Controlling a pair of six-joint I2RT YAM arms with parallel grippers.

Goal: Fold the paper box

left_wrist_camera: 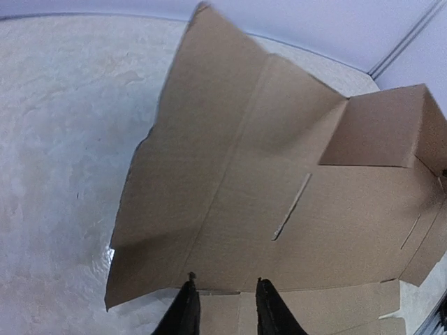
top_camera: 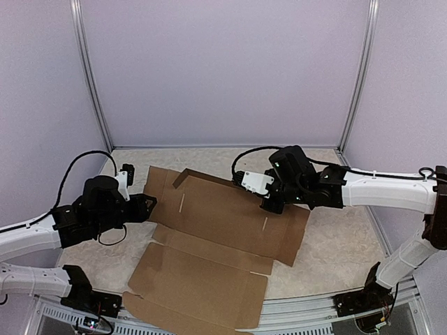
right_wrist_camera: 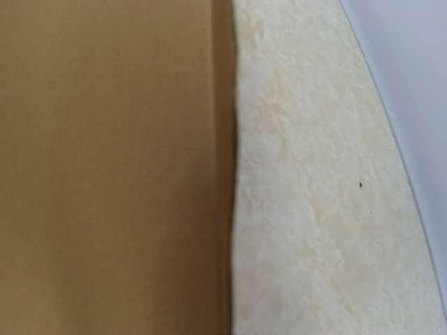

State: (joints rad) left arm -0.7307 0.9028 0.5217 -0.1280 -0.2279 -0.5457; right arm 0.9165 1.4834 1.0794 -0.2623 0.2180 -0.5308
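The paper box is a brown cardboard sheet on the table, its large far panel tilted up and its near panel reaching over the front edge. A small far flap stands partly raised. My left gripper is at the sheet's left edge. In the left wrist view it is open, fingertips apart just above the cardboard, with the raised flap ahead. My right gripper points down onto the sheet's right part. Its fingers do not show in the right wrist view, only cardboard beside the table.
The table is pale and mottled, closed in by lilac walls with metal posts at the far corners. A metal rail runs along the near edge by the arm bases. Bare table shows right of the sheet and left of it.
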